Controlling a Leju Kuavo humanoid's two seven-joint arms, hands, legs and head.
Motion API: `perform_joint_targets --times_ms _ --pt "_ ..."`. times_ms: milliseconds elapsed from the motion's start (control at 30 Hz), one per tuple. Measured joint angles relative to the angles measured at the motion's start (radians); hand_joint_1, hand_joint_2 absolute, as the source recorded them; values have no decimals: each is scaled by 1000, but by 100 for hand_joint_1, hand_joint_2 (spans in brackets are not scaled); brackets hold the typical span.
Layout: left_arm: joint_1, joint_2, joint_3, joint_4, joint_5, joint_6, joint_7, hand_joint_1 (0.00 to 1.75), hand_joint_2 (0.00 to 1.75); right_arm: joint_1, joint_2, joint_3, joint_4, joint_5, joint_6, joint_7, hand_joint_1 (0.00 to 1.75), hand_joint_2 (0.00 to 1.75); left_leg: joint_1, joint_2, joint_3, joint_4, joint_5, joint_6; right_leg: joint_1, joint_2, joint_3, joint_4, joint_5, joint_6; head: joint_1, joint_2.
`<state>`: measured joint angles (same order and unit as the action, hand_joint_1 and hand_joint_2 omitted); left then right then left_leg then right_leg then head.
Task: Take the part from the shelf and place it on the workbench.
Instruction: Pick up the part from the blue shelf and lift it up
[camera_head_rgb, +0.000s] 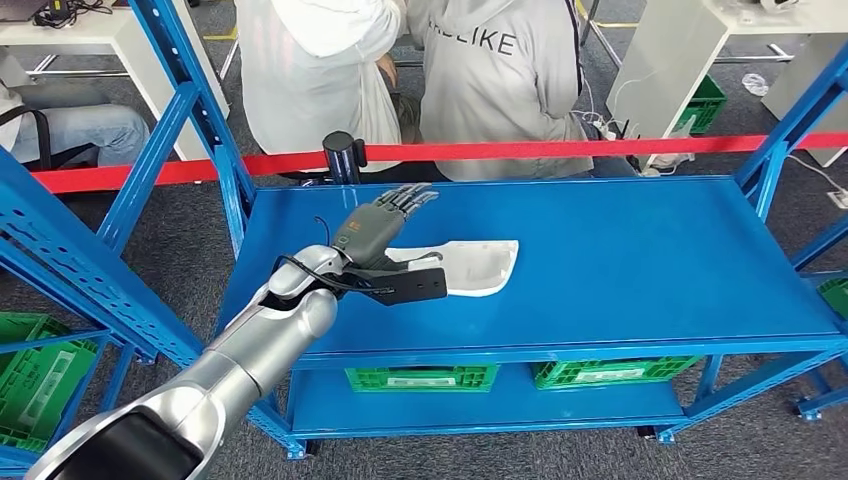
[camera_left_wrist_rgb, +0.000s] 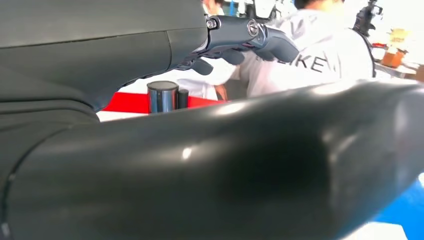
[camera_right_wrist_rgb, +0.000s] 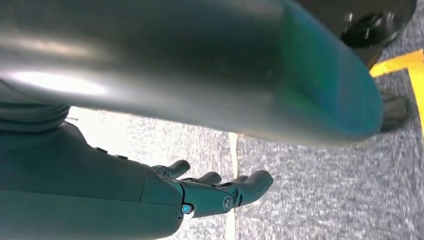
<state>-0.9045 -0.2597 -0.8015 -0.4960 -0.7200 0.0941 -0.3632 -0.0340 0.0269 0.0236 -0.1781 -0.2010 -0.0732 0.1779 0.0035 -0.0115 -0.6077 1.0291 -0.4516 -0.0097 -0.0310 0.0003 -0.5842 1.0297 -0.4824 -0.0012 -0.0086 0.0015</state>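
Red barrier tape (camera_head_rgb: 560, 150), green crates (camera_head_rgb: 421, 378), perhaps two seated people (camera_head_rgb: 500, 80)

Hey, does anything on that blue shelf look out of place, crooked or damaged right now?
Nothing stands out. The white part lies flat on the blue shelf, with no visible damage. The left hand is over its left end with fingers extended; whether it touches the part cannot be told. Two green crates sit in line on the lower level.

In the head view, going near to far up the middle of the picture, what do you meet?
Green crates on the lower shelf → white part on the blue shelf top, with the left hand over its left end → red barrier tape → seated people.
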Motion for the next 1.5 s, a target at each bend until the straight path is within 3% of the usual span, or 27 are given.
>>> perform_joint_targets --times_ms 67,267,367,500,967,1500 --pt "10 0 -13 2 0 -11 -5 0 175 -1 0 0 0 0 -1 1 0 0 0 0 1 0 -2 5 0 0 5 -7 2 6 0 0" --pt "70 5 -46 14 19 -24 -16 0 175 0 0 -2 0 0 -5 13 0 0 -2 0 1 0 -3 13 -2 0 10 -17 5 28 0 0" --pt "103 9 -55 18 28 -25 -20 0 175 0 0 -3 0 1 -5 13 0 0 -2 0 2 0 -4 13 -2 0 10 -17 5 33 0 0" --pt "133 11 -63 18 41 -24 -24 0 0 0 0 -3 0 3 -5 12 0 0 -1 1 3 -1 -3 13 -1 0 10 -17 5 34 0 0" --pt "159 -6 -74 -66 139 45 -31 0 0 0 0 -6 0 3 -12 13 0 0 -1 1 4 -3 -2 12 -1 0 10 -17 5 34 0 0" --pt "148 -10 -72 -221 186 51 -12 0 0 0 0 -7 0 1 -13 14 0 0 -1 1 4 -3 -2 11 -1 0 10 -17 5 34 0 0"
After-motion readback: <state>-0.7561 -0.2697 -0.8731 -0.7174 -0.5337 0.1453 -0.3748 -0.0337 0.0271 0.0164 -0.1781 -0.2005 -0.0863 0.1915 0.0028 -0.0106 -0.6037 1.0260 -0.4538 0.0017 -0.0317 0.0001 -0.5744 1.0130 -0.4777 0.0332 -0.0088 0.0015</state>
